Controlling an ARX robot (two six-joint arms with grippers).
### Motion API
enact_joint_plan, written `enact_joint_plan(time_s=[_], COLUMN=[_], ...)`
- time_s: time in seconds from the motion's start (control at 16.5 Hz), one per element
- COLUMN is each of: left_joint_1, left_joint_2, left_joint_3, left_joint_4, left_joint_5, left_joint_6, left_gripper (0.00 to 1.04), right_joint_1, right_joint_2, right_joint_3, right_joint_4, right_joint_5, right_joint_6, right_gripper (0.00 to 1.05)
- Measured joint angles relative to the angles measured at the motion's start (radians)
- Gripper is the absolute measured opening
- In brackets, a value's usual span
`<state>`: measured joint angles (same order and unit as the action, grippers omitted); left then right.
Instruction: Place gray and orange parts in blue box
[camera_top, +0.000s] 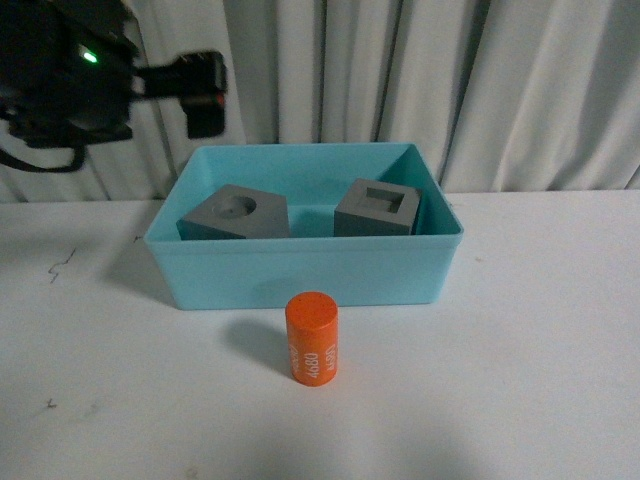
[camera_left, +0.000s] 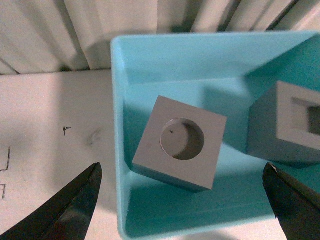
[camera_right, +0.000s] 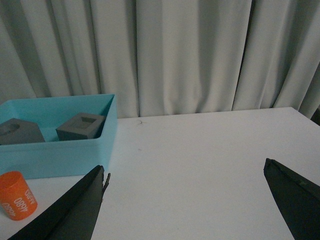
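We're on the last part: round-hole cube and square-hole cube are lying in the box, and the cylinder is standing on the tabletop just before it. Left end effector is hovering spread over the box; right end effector is spread too, both empty. Next, we're judging: pinching the cylinder, lifting it over the wall.

Orange cylinder: white digits "4680" run sideways along its side. Second, smaller white line beside them is too blurred to read. Right wrist view: same "4680", tilted. Desk: small dark scribbles, illegible.
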<state>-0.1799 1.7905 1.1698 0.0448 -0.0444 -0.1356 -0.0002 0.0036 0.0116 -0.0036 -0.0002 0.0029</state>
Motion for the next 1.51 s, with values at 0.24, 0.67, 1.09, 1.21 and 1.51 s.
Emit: enact_joint_plan(time_s=[0.24, 0.67, 1.09, 1.21, 1.51], left_joint_1=[0.289, 0.378, 0.172, 0.180, 0.180], left_joint_2=[-0.595, -1.079, -1.336, -1.396, -1.528], left_joint_3=[-0.507, -1.096, -1.160, -1.160, -1.160], left_joint_4=[-0.141, 0.583, 0.416, 0.345, 0.219], left_joint_5=[0.262, 0.240, 0.061, 0.045, 0.044], left_joint_6=[-0.053, 0.118, 0.121, 0.121, 0.121], left_gripper=[0.98, 0.23, 0.02, 0.02, 0.02], right_joint_1=[0.000, 0.000, 0.000, 0.000, 0.000], right_joint_2=[0.000, 0.000, 0.000, 0.000, 0.000], right_joint_3=[0.000, 0.000, 0.000, 0.000, 0.000], right_joint_4=[0.000, 0.000, 0.000, 0.000, 0.000], right_joint_5=[0.000, 0.000, 0.000, 0.000, 0.000], right_joint_6=[0.000, 0.000, 0.000, 0.000, 0.000], right_gripper=[0.98, 0.98, 0.98, 0.98, 0.98])
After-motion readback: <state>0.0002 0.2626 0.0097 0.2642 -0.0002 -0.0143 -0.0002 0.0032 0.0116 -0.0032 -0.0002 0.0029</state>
